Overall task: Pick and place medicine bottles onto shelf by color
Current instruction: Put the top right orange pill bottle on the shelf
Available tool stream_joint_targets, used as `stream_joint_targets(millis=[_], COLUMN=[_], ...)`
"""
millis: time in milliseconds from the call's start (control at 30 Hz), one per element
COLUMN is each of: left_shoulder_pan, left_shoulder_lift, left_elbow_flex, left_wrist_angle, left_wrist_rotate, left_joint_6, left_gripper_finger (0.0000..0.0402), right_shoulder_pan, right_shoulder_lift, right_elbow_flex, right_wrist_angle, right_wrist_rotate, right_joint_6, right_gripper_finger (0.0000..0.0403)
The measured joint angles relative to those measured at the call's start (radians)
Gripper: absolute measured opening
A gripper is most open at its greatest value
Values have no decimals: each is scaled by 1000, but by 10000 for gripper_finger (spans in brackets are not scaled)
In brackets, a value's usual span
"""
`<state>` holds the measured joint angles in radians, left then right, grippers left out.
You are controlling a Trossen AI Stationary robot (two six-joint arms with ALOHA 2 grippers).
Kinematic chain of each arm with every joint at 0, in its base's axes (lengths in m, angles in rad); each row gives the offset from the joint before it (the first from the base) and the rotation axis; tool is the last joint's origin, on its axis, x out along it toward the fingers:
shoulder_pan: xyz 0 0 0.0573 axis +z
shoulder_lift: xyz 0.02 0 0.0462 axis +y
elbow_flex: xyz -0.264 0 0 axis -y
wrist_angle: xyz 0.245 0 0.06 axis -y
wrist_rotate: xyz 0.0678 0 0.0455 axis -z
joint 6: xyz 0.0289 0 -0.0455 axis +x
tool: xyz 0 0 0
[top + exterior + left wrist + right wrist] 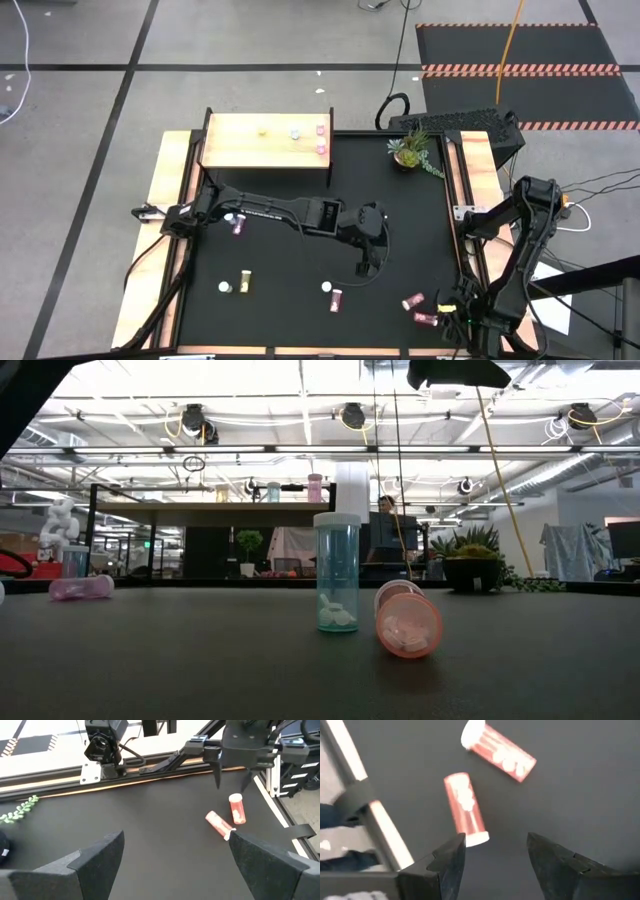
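Shelf [265, 140] stood at the table's far left corner, bearing four small bottles: one yellow, one bluish, two pink [321, 139]. Left gripper [368, 262] hung mid-table, jaws wide, holding nothing. Right gripper [495, 852] hovered at the near right corner, fingers apart, empty, just over two red bottles [466, 806] lying on their sides. Other bottles lay scattered on the mat. No label text was legible.

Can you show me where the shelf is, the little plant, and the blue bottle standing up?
shelf [255, 150], high view, bare part of the wooden top.
plant [410, 150], high view, its leaves.
blue bottle [337, 575], low view, middle of its body.
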<state>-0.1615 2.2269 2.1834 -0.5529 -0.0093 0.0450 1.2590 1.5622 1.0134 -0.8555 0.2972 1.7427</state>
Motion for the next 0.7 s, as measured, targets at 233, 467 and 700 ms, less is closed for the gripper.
stream_joint_targets(millis=[233,467,700], left_shoulder_pan=[4,4,-4], left_shoulder_lift=[0,1,1], left_elbow_flex=[0,0,0], left_wrist_angle=[4,-10,-65], left_wrist_rotate=[-1,-2,-27], left_joint_6=[-3,-4,-42], left_gripper_finger=[360,360,360], right_shoulder_pan=[-73,-257,-291], right_shoulder_lift=[-9,-13,-16], right_elbow_flex=[-56,-117,-148], right_wrist_angle=[12,103,190], right_wrist_rotate=[7,-111,-115], right_joint_6=[-217,-591,-731], right_gripper_finger=[205,205,205])
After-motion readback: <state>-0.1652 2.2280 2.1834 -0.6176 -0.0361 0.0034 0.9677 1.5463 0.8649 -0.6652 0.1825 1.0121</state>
